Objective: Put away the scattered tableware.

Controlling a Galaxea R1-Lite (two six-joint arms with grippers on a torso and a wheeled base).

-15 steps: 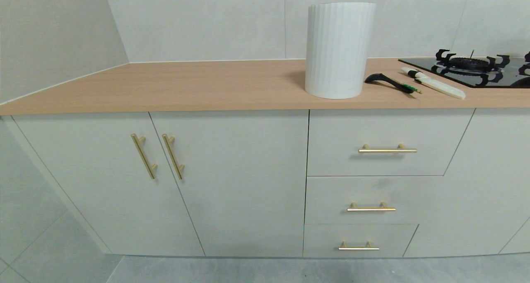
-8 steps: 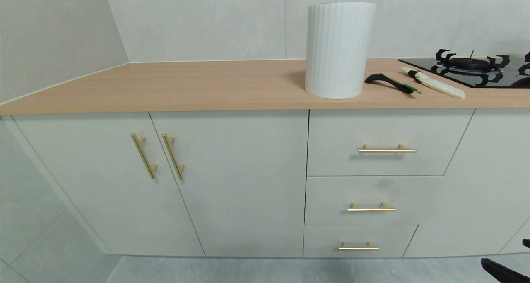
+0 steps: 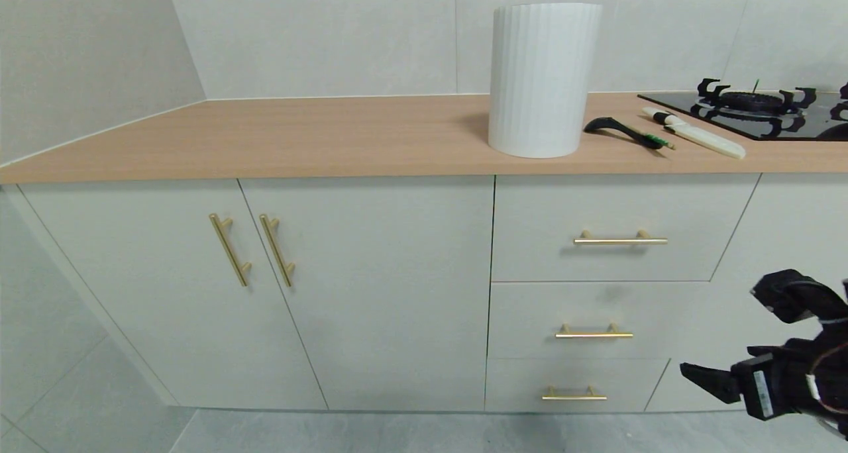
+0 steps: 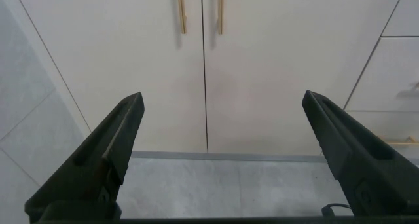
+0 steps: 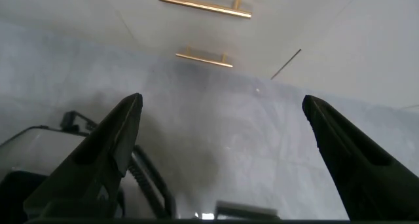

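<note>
Tableware lies flat on the counter (image 3: 331, 135) – a black spoon (image 3: 619, 130) and a white knife (image 3: 695, 135), side by side but apart. A thin green bit (image 3: 656, 140) sits at the end of the spoon; I cannot tell if it is part of the spoon. All of it is high above the right gripper (image 3: 719, 327) and farther back from it. Just beside the spoon stands a tall white holder (image 3: 543, 79), upright with its top open. I think that is where the spoon and knife should go, and that is why it stands so close to them. The stove (image 3: 762, 112) is on the far side of the knife.

The right gripper is low down in front of the drawers, level with the middle drawer handle (image 3: 593, 334). Its fingers are spread wide and hold nothing. I think they are wide so they are ready to take something. It must go up a long way to reach the counter.

The left gripper (image 4: 222, 112) is low too, near the floor – it faces the two cupboard doors (image 4: 203, 73) straight ahead of it. Its fingers are also spread wide, with nothing between them.

Nothing has been put away yet, so the job looks to be at its start.
</note>
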